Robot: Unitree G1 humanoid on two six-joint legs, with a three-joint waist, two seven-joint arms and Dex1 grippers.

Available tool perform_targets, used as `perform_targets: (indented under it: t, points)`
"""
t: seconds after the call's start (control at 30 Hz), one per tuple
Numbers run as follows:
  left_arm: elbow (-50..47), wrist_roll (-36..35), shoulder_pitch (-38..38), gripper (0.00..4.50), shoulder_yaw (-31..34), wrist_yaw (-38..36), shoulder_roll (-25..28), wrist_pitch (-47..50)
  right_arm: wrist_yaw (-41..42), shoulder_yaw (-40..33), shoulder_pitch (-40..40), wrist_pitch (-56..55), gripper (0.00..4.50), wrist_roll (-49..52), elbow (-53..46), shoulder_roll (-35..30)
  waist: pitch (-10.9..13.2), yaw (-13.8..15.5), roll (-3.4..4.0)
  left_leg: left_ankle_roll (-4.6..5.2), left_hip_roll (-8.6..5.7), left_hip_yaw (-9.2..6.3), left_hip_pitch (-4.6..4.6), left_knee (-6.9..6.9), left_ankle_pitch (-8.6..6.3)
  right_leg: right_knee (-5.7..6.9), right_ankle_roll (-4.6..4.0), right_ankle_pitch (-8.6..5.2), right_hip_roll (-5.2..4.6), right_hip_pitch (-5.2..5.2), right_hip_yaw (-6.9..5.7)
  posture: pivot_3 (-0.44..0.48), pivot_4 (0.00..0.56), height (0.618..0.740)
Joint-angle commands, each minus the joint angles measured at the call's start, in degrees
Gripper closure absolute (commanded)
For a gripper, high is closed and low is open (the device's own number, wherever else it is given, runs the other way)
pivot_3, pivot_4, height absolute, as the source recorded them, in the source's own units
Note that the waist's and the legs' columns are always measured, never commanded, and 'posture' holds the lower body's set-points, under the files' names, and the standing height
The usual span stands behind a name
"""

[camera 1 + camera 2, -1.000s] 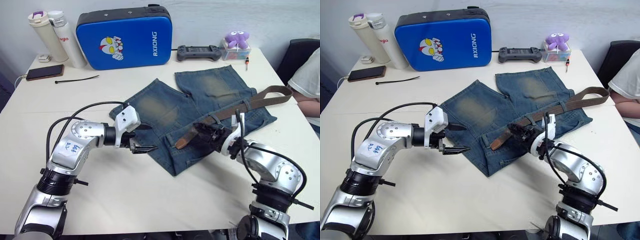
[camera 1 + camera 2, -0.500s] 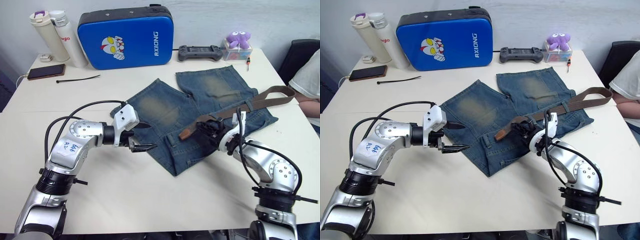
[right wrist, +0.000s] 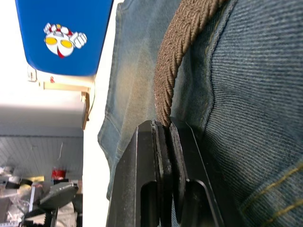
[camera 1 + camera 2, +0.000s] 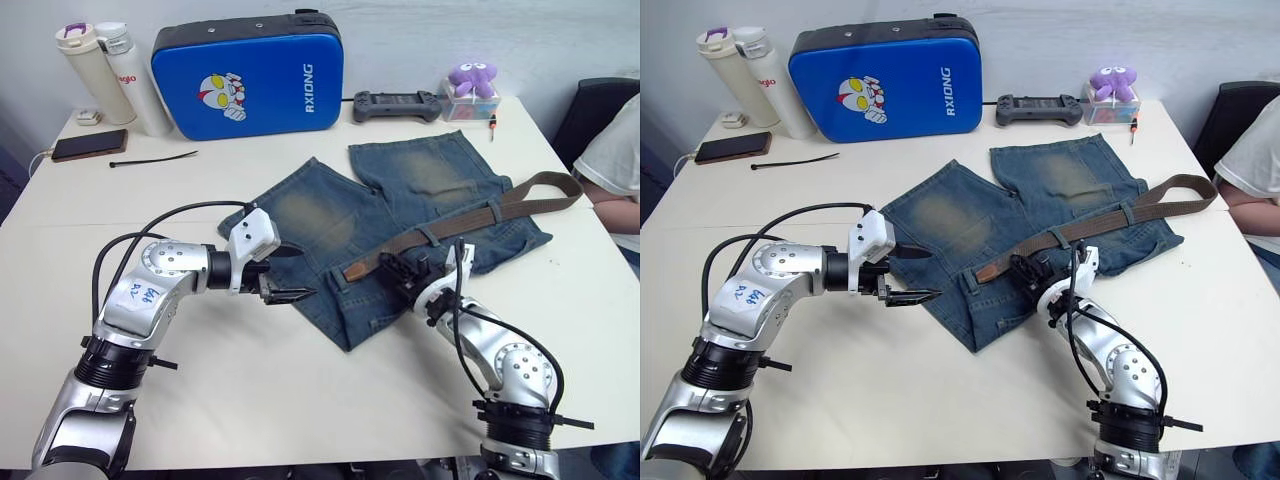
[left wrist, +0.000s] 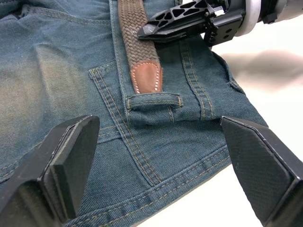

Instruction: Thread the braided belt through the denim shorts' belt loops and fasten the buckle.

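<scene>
The right gripper [image 4: 1025,271], jaws clamped on the belt [image 5: 138,45], holds it just behind its leather tip [image 5: 146,77], which lies just before the next loop [image 5: 154,100]; the left gripper [image 4: 290,294] waits wide open, empty.

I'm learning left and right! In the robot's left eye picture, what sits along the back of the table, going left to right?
White bottles → blue case → black controller → purple octopus toy.

A pale cream worktop [image 4: 300,400] filled the room's middle under even light. A plain whitish wall [image 4: 420,40] stood along its far edge, and a dark chair [image 4: 598,110] sat far right.
</scene>
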Motion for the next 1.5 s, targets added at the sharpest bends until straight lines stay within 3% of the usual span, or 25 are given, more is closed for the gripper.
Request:
perform_targets:
  t: [0.03,0.43,0.67,0.83,0.93,1.03,1.17,1.23,1.3,1.43,1.5]
  points:
    - [-2.0,-0.3,-0.9,0.00,0.4,-0.5,0.8,0.0,1.4,2.4,0.7,-0.2,4.47,-1.5,-1.2,2.0,0.0,-0.1,0.00,0.00,0.00,0.00,0.01,0.00,0.00,0.00,0.00,0.00,0.00,0.00,0.00,0.000,0.150,0.739]
    - [-2.7,-0.5,-0.6,0.00,0.6,-0.8,1.3,0.8,4.5,13.2,-0.2,8.2,4.47,-9.4,-3.8,0.3,0.0,-1.2,-0.04,-0.03,0.03,-0.02,0.09,-0.07,0.01,0.06,0.00,0.00,0.02,-0.02,0.01,0.000,0.150,0.739]
    - [-3.3,-0.7,-0.3,0.00,0.8,-1.1,1.8,1.5,5.0,16.1,-1.6,12.8,4.47,-13.7,-1.7,0.9,-0.1,-1.5,-0.12,-0.08,0.05,-0.01,0.20,-0.18,0.03,0.06,0.00,0.00,0.04,-0.02,0.02,0.000,0.150,0.739]
    - [-3.4,-0.8,-0.4,0.00,0.5,-1.4,2.1,1.8,6.4,15.6,-2.7,14.6,4.47,-16.0,-2.2,0.8,-0.2,-1.6,-0.26,-0.23,0.04,0.11,0.76,-0.73,0.12,-0.16,0.00,0.00,0.04,0.23,0.17,0.000,0.150,0.739]
    - [-3.2,-0.8,-0.3,0.00,0.3,-2.0,2.5,2.2,6.2,12.4,-2.5,15.3,3.45,-12.3,-4.3,0.7,-0.2,-1.4,-0.26,-0.30,0.10,0.10,0.79,-0.86,0.16,-0.10,0.00,0.00,0.08,0.16,0.17,0.000,0.150,0.739]
    - [-3.2,-0.8,0.2,0.00,0.2,-2.6,3.2,2.5,5.0,10.2,-2.6,17.6,2.12,-7.1,-8.2,-1.6,-0.1,-1.3,-0.25,-0.31,0.09,0.10,0.73,-0.86,0.16,-0.08,0.00,0.00,0.08,0.10,0.17,0.000,0.150,0.739]
    - [-4.0,-3.4,1.3,0.00,2.2,-2.5,3.5,5.6,4.2,9.1,-5.2,22.7,0.02,-2.5,-15.6,-11.8,-0.1,-0.5,-0.23,-0.27,0.05,0.09,0.62,-0.78,0.15,-0.15,-0.01,0.00,0.02,0.14,0.16,0.000,0.150,0.739]
    - [-5.2,-5.8,2.1,0.00,3.6,-1.5,3.4,9.5,5.5,8.8,-7.1,24.1,0.02,0.1,-18.7,-17.5,-0.1,-0.3,-0.22,-0.19,0.00,0.10,0.53,-0.70,0.12,-0.28,-0.01,0.00,-0.02,0.13,0.18,0.000,0.150,0.739]
    - [-7.0,-9.4,2.9,0.00,7.7,3.9,0.3,16.4,11.3,10.1,-8.8,26.5,0.02,-2.2,-23.1,-25.6,-0.1,0.1,-0.13,-0.17,0.01,0.09,0.51,-0.67,0.10,-0.44,-0.01,0.00,-0.01,0.15,0.18,0.000,0.150,0.739]
    - [-10.4,-17.8,1.9,0.00,15.2,11.6,-4.4,42.6,29.8,13.8,-10.2,20.0,0.02,-15.3,-30.7,-38.7,-0.1,0.3,-0.19,-0.12,0.01,-0.08,0.34,-0.61,0.10,-0.60,0.00,0.00,0.02,0.16,0.03,0.000,0.150,0.739]
    - [-6.8,-24.9,0.2,0.00,18.4,14.3,-5.8,52.5,37.5,14.1,-10.5,16.3,0.02,-20.8,-31.5,-44.5,0.0,0.4,-0.18,-0.09,-0.01,-0.13,0.25,-0.52,0.08,-0.65,0.00,0.00,0.04,0.18,-0.04,0.000,0.150,0.739]
